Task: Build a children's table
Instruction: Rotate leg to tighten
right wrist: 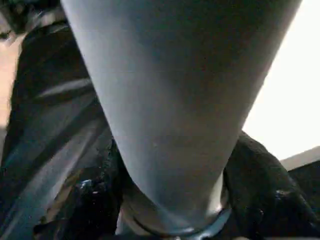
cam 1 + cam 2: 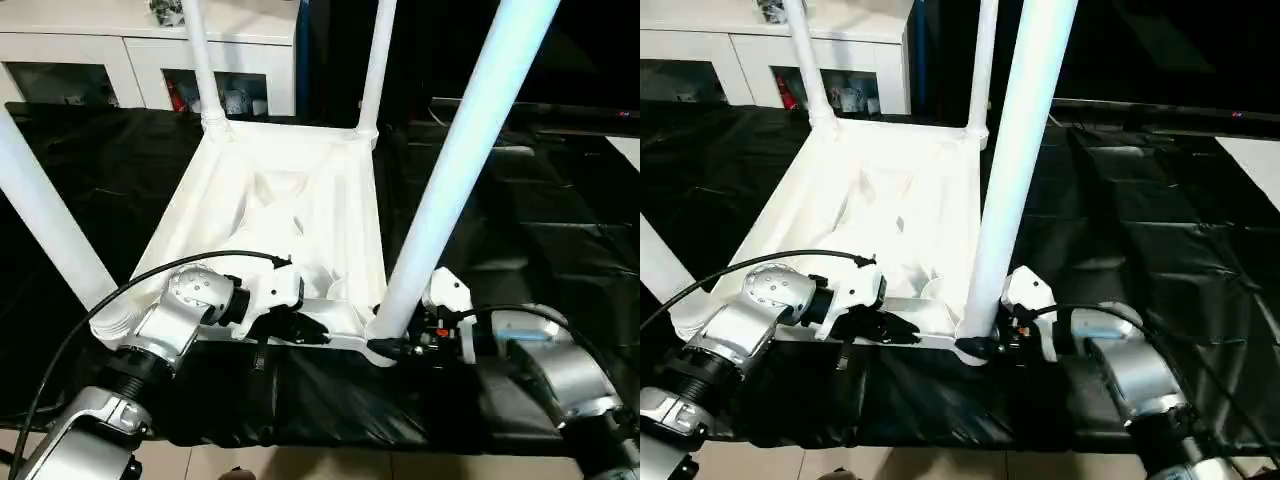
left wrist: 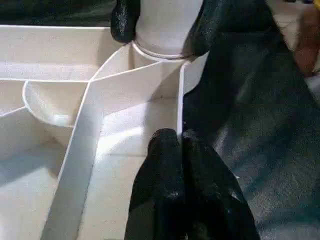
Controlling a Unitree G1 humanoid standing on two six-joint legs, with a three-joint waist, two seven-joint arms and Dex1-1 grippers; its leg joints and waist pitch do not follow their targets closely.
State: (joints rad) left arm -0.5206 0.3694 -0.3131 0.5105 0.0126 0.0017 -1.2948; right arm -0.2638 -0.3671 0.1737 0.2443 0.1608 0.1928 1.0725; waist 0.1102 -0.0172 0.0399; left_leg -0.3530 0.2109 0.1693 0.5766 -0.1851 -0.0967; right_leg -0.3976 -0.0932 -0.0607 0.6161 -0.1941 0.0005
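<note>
The white table top [image 2: 290, 190] lies upside down on the black-draped surface, ribbed underside up. Four white legs stand in its corner sockets: two far ones [image 2: 198, 60] [image 2: 378, 60], a near left one [image 2: 50, 230] and a near right one [image 2: 460, 160]. My left gripper [image 2: 310, 328] is at the near rim, and the left wrist view shows its fingers [image 3: 165, 165] shut on the thin rim wall [image 3: 180, 100]. My right gripper [image 2: 390, 347] clasps the base of the near right leg [image 1: 175, 100], with a black finger [image 1: 260, 190] on each side just above the socket.
The black drape [image 2: 540, 230] covers the work surface around the table top and ends at a front edge near my forearms. White cabinets [image 2: 100, 60] stand behind it. A black cable [image 2: 180, 262] arcs over my left wrist.
</note>
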